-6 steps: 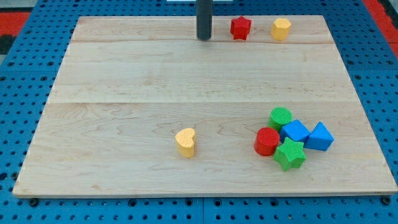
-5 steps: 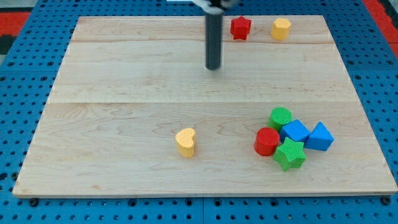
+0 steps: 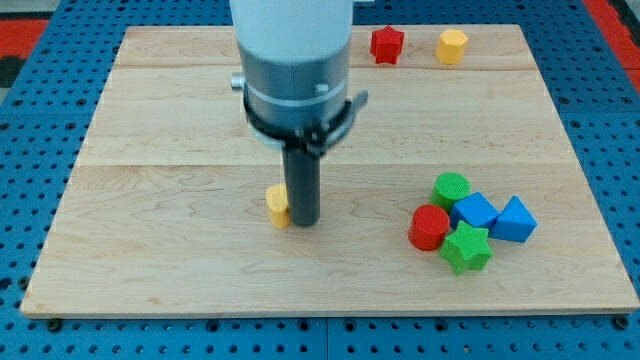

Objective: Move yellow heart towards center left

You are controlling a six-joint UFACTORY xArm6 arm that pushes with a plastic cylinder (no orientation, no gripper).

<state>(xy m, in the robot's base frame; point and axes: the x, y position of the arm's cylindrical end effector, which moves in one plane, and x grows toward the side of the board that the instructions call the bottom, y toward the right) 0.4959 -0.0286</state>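
The yellow heart [image 3: 277,204] lies on the wooden board [image 3: 150,130], a little left of the middle and below it. My tip [image 3: 303,221] stands right against the heart's right side and hides part of it. The rod and the grey arm body above it cover the board's upper middle.
A red star [image 3: 387,44] and a yellow hexagon [image 3: 452,45] sit at the top right. At the lower right a cluster holds a green cylinder [image 3: 451,187], a red cylinder [image 3: 429,227], a green star [image 3: 466,249], a blue cube [image 3: 475,211] and a blue triangle [image 3: 514,220].
My tip has come down from the board's top to the heart's right side. The heart has shifted left and up a little from where it lay.
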